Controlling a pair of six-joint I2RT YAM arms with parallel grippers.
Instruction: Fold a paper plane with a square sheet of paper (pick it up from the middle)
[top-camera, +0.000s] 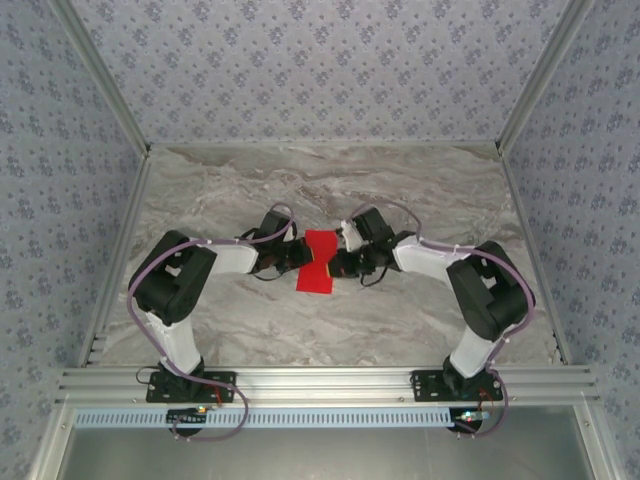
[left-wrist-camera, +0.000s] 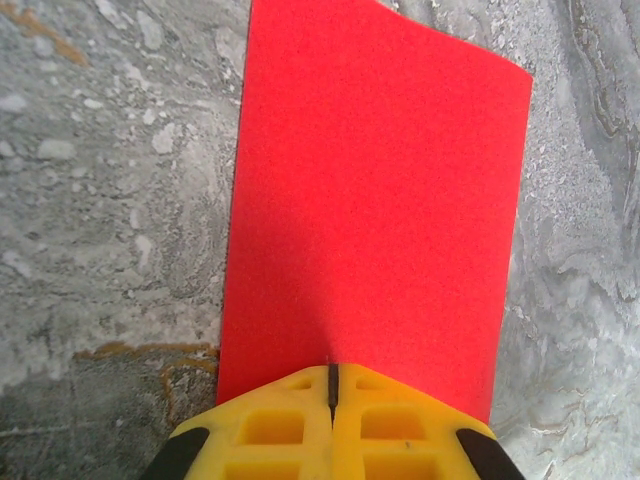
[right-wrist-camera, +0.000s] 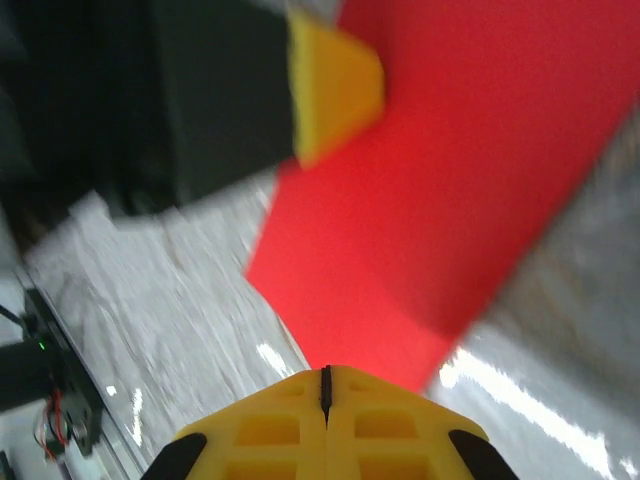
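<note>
So here's where we're at: the red paper sheet sits about dead centre of the grey marble worktop, lying between the two arms. From above, the left arm reaches in at the sheet's 9 o'clock and the right arm at its 3 o'clock. The sheet looks nipped in at the waist where they meet it, with one flap spreading toward 12 o'clock and the other toward 6.

The left jaws are pinched fully together. On the left wrist camera we see the yellow fingertips meeting on a thin dark seam, and the red paper sheet runs on beneath them. From there it runs flat toward 12 o'clock as a tall rectangle, with marble on both sides.

Same story for the right jaws. The yellow fingertips are closed tight, and the red paper sheet is below the tip, fanning out toward 1 o'clock. That view is pretty blurry, but up at 11 o'clock we can make out a yellow fingertip of the left jaws on the far edge of the sheet. We can't tell whether the paper there is held up off the marble at all.
</note>
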